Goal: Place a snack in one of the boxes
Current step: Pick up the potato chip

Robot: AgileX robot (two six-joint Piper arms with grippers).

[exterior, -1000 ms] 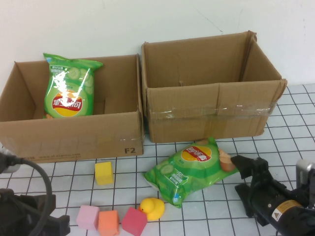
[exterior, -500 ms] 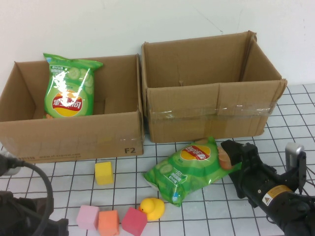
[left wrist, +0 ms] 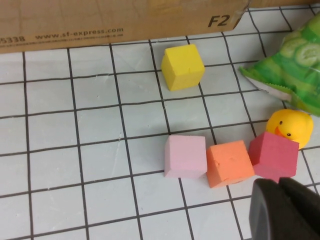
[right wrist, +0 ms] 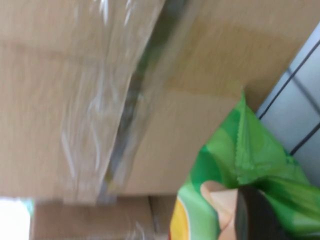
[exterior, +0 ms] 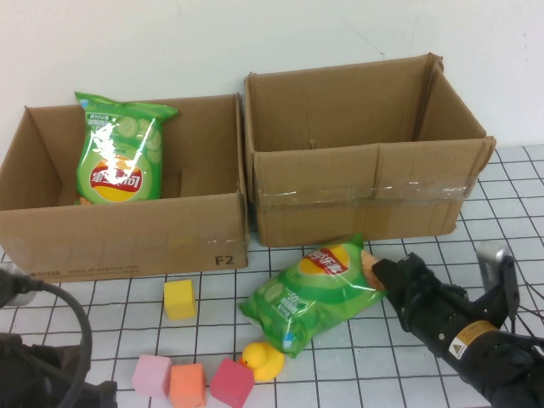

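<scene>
Green chip bag (exterior: 316, 291), corner hidden under right gripper (exterior: 380, 279); left gripper (left wrist: 281, 210) cropped.

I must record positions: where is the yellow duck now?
High view: the yellow duck stands at the table's front, touching the red cube and just before the chips bag.

Setting: robot-manipulation test bench, lab-like | Surface: white tabletop (exterior: 510, 212) ruled with a black grid | Backdrop: plain white wall (exterior: 212, 42) | Props: two open cardboard boxes (exterior: 127, 229) (exterior: 365, 200), foam cubes (exterior: 179, 299), rubber duck (exterior: 263, 360) | Equipment: black cable (exterior: 72, 310) at the near edge
</scene>
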